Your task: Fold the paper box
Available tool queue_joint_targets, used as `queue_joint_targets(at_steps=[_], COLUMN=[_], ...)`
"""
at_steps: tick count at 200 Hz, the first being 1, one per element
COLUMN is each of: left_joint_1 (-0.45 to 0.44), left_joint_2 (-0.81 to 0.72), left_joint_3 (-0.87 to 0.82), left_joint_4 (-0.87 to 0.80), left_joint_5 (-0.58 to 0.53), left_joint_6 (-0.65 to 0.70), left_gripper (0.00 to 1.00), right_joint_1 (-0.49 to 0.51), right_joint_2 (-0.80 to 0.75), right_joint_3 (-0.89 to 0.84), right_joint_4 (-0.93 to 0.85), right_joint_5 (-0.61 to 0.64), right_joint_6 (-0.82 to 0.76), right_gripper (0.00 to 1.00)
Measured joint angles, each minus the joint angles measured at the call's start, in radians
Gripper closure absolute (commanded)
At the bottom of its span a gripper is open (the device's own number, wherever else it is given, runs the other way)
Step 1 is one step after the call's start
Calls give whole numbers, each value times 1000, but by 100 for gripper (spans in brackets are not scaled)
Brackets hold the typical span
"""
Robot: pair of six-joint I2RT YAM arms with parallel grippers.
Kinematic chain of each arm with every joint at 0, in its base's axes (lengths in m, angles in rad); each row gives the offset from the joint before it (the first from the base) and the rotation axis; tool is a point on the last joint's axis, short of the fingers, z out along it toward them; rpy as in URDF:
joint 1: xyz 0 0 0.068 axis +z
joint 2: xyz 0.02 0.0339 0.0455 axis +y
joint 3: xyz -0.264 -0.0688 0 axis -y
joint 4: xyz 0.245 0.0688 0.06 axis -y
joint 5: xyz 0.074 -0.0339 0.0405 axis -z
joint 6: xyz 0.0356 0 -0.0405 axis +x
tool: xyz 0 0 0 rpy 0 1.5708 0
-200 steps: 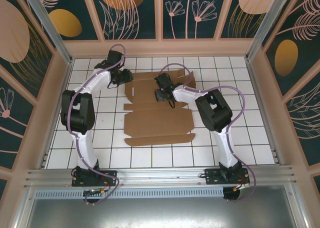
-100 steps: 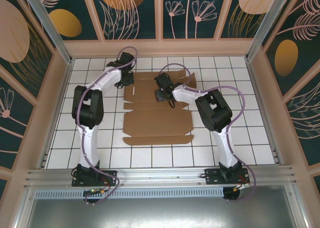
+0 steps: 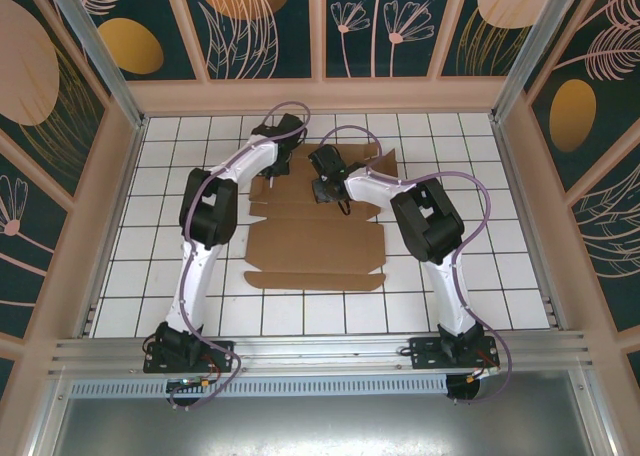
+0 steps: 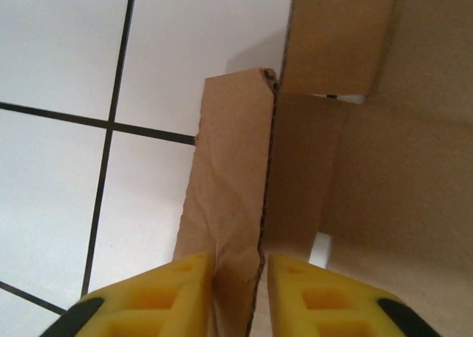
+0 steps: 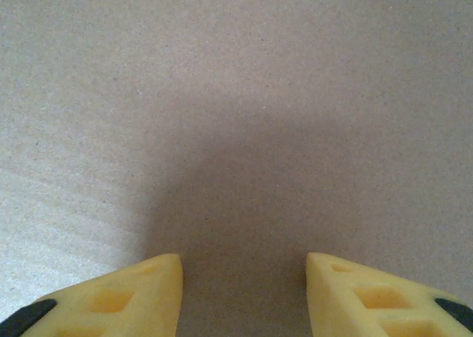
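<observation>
I've got the left end effector (image 4: 238,267) part open around a stood-up flap of the paper box (image 3: 315,241), near the worktop (image 3: 480,276)'s far edge. The box lies mid-worktop. The right end effector (image 5: 244,259) is just beside it, half open over bare cardboard, gripping nothing.

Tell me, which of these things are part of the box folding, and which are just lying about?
In the job: cardboard sheet; left gripper, part open around a flap; right gripper, open over the cardboard.
Just there: tiled table; patterned walls.
</observation>
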Motion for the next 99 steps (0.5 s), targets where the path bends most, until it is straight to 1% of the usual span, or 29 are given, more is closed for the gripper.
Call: queue_joint_targets(at_steps=[12,16,25,31,43,60,72,84,99], left_joint_1=[19,31,61,86,148,235,262,262,249], left_joint_2=[-78,-119,-212,-278,-439,-655,-758,-808,-817], left_joint_3=[-95,-139,-243,-308,-470,-692,-818,-925,-1033], left_joint_4=[47,61,110,144,243,410,506,597,676], left_joint_5=[58,89,156,204,315,457,558,652,731], left_joint_6=[-2,1,-3,-1,-6,-33,-53,-74,-91], left_gripper=[40,36,33,25,13,11,11,10,10], right_joint_1=[0,0,0,-1,-2,-3,-3,-4,-6], right_joint_2=[0,-1,-4,-6,-9,-14,-16,-19,-22], right_joint_3=[-2,-3,-10,-14,-22,-33,-41,-48,-56], right_joint_4=[3,4,10,15,26,39,48,57,67], right_joint_5=[0,0,-1,-2,-4,-8,-10,-13,-18], right_joint_6=[0,0,0,0,0,0,0,0,0], right_gripper=[53,53,53,53,53,53,53,53,53])
